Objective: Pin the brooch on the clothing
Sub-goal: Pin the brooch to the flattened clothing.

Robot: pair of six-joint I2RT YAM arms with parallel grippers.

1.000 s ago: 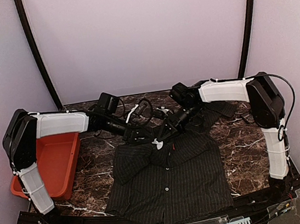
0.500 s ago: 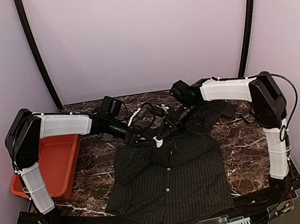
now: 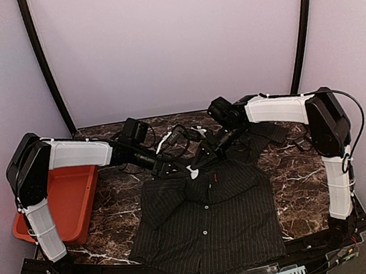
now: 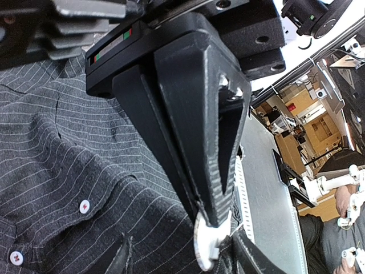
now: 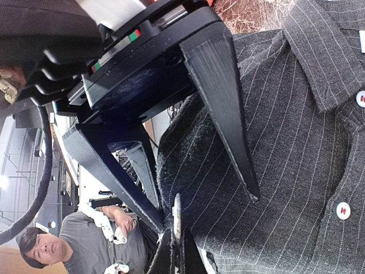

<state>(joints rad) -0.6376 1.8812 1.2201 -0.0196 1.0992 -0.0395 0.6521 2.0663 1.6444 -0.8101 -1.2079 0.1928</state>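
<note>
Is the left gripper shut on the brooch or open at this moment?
Part open: the left gripper's fingertips are apart, near the pale brooch above the clothing.

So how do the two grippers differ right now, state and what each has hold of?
The right gripper is shut on the silvery brooch, pinched at its fingertips; the left gripper is part open, with a bunched fold of the shirt between its fingers. The left comes in from the orange bin side, the right from the opposite side. Both meet near the shirt's collar.

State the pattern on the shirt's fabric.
Thin pale pinstripes on dark shirt cloth, clearest in the right wrist view.
</note>
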